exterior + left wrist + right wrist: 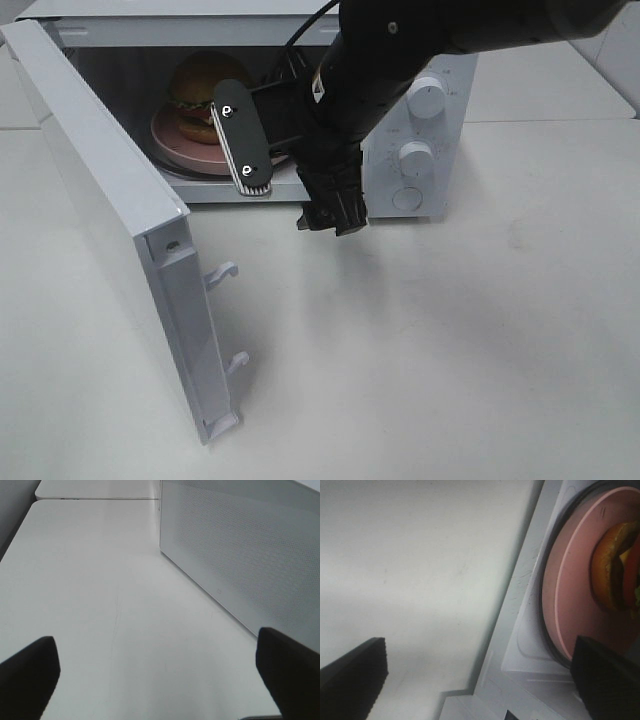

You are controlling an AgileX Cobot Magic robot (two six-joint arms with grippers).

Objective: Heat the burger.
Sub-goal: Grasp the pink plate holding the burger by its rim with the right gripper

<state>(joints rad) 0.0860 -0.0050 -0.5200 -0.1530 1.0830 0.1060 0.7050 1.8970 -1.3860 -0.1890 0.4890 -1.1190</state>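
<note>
White table (450,350), microwave door (100,200) wide open, burger (200,95) sits inside on its plate (170,140). Right gripper (292,200) is spread and empty at the opening, left gripper (160,675) spread too. Loading looks done imo, but next: right gripper moves left to the plate, door still open.

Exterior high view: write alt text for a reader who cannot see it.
A burger sits on a pink plate inside a white microwave, its door wide open. The black right pincer, open and empty, hangs at the opening.
</note>
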